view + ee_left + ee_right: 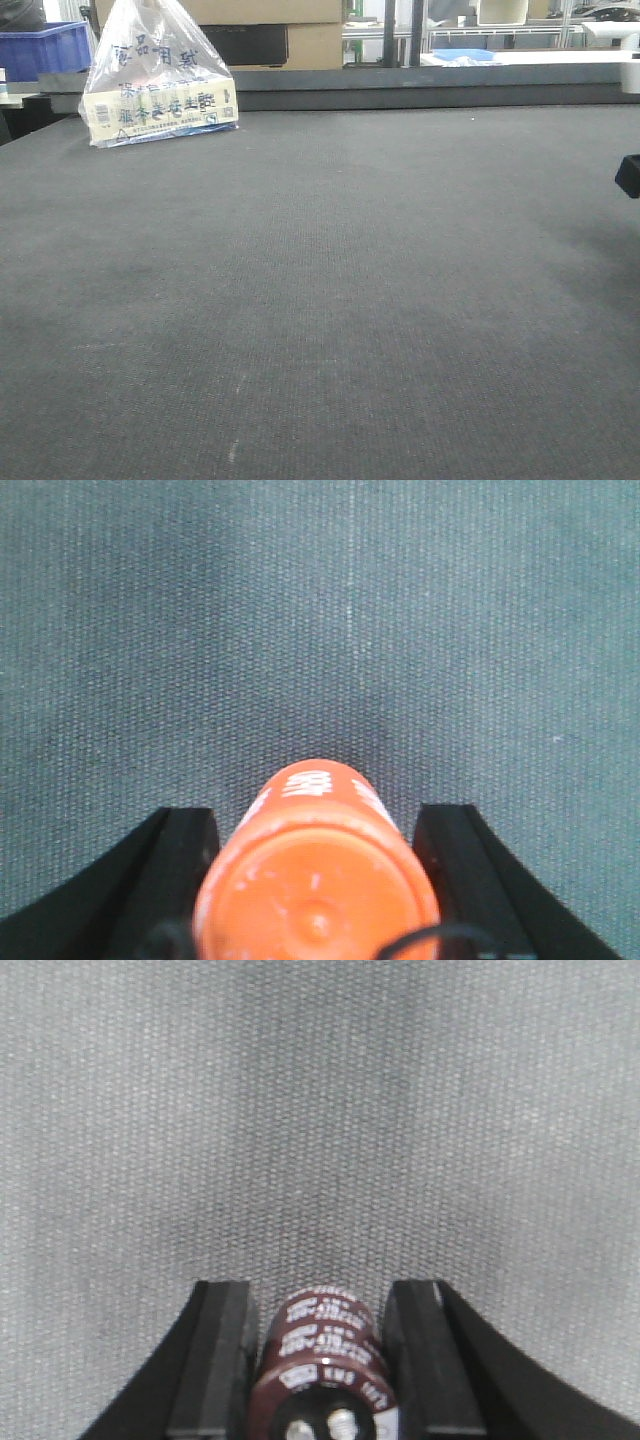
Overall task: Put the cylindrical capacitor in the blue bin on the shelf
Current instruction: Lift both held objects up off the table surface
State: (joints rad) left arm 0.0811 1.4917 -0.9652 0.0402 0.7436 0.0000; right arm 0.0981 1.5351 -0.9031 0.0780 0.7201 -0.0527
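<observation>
In the left wrist view an orange cylindrical capacitor [315,880] with white print lies between the black fingers, and my left gripper [318,815] is shut on it just above the grey mat. The right wrist view has a dark brown cylindrical capacitor [320,1350], its two metal terminals facing the camera, with my right gripper [320,1288] shut on it over the same mat. A blue bin [45,45] stands beyond the table's far left corner. What it rests on is hidden, and I cannot make out the shelf.
A grey mat [320,300] covers the whole table. A clear plastic bag holding a printed box [160,90] stands at the back left. Cardboard boxes [300,30] and metal framing [450,30] stand behind the far edge. A black arm part [628,175] pokes in at the right edge.
</observation>
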